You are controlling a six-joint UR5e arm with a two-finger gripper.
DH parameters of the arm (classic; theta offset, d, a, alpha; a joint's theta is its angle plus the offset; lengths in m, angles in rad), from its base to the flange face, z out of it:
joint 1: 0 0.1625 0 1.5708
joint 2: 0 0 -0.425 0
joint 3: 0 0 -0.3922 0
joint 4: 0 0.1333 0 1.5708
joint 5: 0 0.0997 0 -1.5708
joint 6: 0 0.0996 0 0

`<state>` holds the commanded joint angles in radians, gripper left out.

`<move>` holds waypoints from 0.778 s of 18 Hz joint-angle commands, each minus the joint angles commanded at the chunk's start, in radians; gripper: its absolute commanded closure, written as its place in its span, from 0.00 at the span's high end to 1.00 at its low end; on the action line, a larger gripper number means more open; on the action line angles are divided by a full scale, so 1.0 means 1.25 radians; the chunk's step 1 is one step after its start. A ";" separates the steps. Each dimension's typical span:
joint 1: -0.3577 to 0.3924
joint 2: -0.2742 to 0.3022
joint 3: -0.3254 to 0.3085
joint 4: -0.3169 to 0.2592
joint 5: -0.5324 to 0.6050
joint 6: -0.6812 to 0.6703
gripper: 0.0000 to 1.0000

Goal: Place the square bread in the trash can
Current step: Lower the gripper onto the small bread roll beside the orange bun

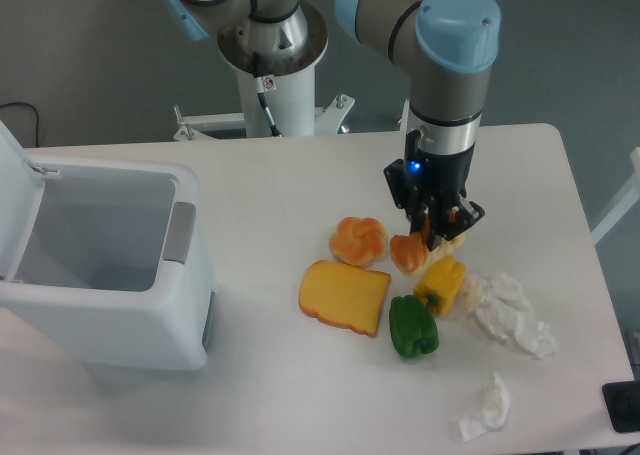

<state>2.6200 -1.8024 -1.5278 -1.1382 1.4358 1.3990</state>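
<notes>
The square bread (408,252) has an orange-brown top and a pale cream base. In the picture it is between the round bun and the yellow pepper, right of the table's centre. My gripper (436,231) is straight above it, with its dark fingers closed on the bread's sides. The bread is at or above the table surface; I cannot tell which. The fingers hide part of the bread. The trash can (185,275) is a white boxy bin at the left of the table. Its lid (15,205) is swung open and the inside looks empty.
A round orange bun (357,240) lies just left of the bread. A flat yellow-orange toast slice (345,296) lies in front of the bun. A yellow pepper (441,284) and a green pepper (412,326) lie close in front of the gripper. Crumpled white paper (512,311) lies to the right.
</notes>
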 joint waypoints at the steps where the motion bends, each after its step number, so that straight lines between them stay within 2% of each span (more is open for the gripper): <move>1: -0.001 0.000 -0.002 0.000 -0.001 -0.001 0.33; 6: -0.002 0.002 0.005 0.000 -0.020 -0.021 0.33; 14: -0.009 0.033 0.006 -0.013 -0.061 -0.063 0.33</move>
<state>2.6093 -1.7611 -1.5202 -1.1550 1.3592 1.3208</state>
